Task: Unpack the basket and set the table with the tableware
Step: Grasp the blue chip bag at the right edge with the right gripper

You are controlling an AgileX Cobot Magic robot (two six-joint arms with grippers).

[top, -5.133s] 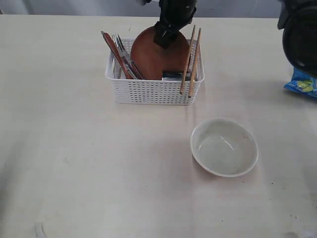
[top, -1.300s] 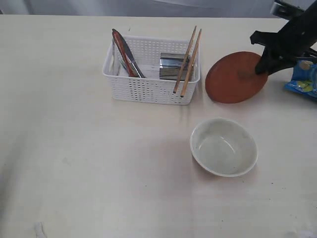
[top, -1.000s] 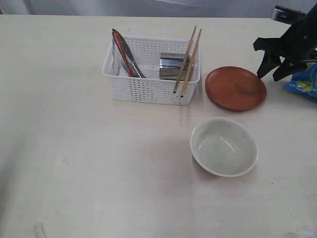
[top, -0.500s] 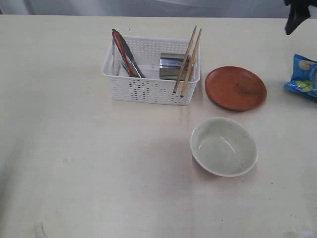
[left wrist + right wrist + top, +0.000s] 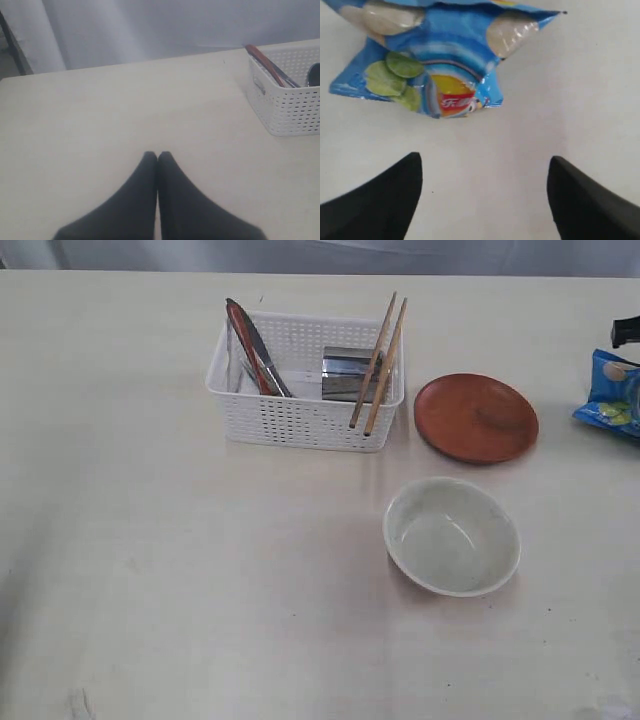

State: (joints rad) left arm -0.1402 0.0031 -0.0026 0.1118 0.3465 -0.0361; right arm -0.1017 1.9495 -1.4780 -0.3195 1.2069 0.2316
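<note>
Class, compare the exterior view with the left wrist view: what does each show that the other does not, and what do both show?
Only the exterior view: the brown plate, the pale bowl, the two chopsticks leaning in the basket, and the blue chip bag at the right edge. Only the left wrist view: the left gripper, its jaws closed together over the table. Both: the basket, the cutlery leaning in its corner, and the table.

Bright, even light, perhaps from overhead; shadows faint, wrist views soft up close.
</note>
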